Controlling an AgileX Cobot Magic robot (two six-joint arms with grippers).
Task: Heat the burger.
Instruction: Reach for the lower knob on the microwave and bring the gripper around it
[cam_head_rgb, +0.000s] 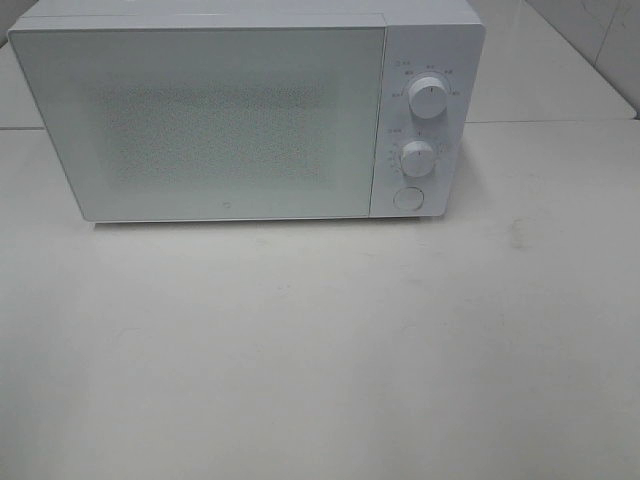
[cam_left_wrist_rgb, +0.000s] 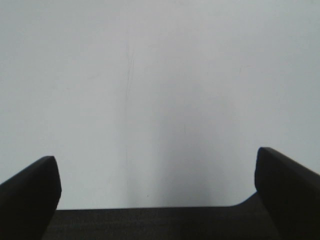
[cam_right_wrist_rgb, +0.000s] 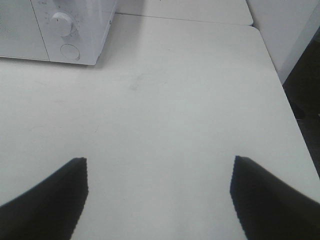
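Observation:
The burger is out of view in every frame. A white microwave (cam_head_rgb: 240, 110) stands at the back of the white table (cam_head_rgb: 320, 340) with its door shut. Neither arm shows in the exterior high view. My left gripper (cam_left_wrist_rgb: 157, 172) is open over bare white surface, with nothing between its dark fingers (cam_left_wrist_rgb: 30, 195). My right gripper (cam_right_wrist_rgb: 159, 187) is open too, above the table to the right of the microwave (cam_right_wrist_rgb: 65, 30), and holds nothing.
The microwave's panel carries two dials (cam_head_rgb: 427, 98) (cam_head_rgb: 417, 158) and a round button (cam_head_rgb: 407, 197). In the right wrist view the table's right edge (cam_right_wrist_rgb: 290, 115) drops off to a dark floor. A tiled wall (cam_head_rgb: 600, 40) rises at the back right.

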